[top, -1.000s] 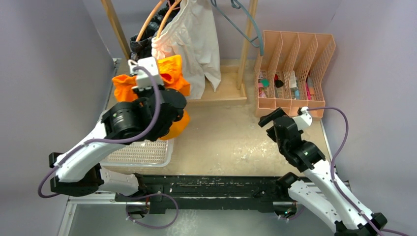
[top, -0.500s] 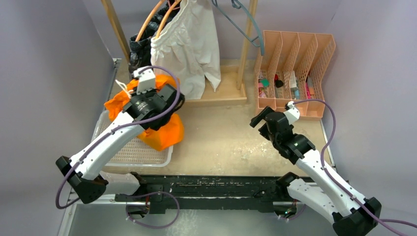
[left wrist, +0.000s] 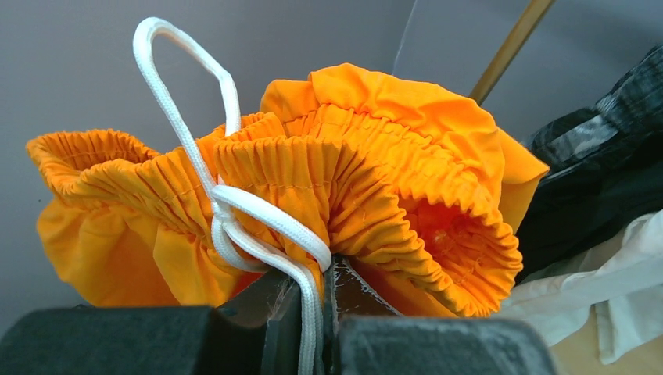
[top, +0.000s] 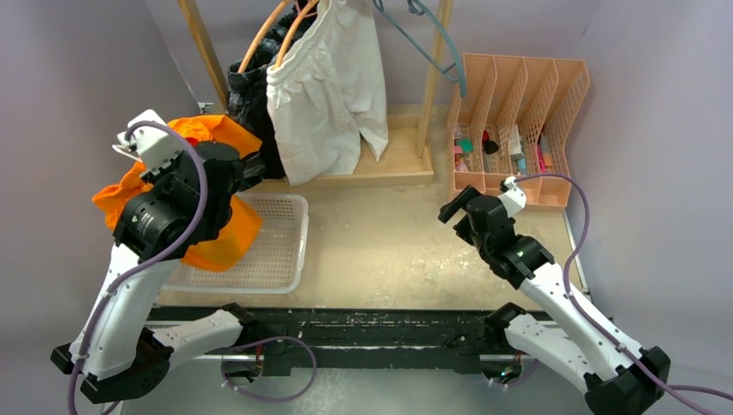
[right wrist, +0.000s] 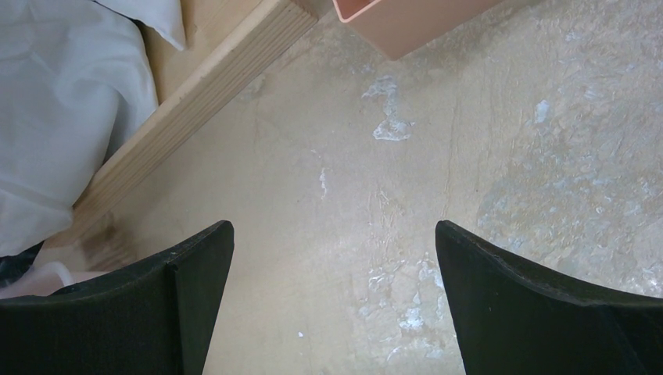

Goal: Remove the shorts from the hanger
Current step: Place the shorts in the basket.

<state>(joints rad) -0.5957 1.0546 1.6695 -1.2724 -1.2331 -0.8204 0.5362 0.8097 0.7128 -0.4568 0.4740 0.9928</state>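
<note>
The left end effector (left wrist: 320, 308) pinches the orange shorts (left wrist: 375, 172) tight, up in the air over the left edge of the tabletop (top: 389, 242). The right end effector (right wrist: 335, 289) is wide open, toward the right edge.

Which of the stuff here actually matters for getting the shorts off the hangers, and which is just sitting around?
Job in hand:
- orange shorts, pinched in the left gripper
- white shorts and dark shorts, on orange hangers
- right gripper, fingers apart, holding nothing

Lying about:
- peach organizer
- white basket
- empty teal hanger
</note>
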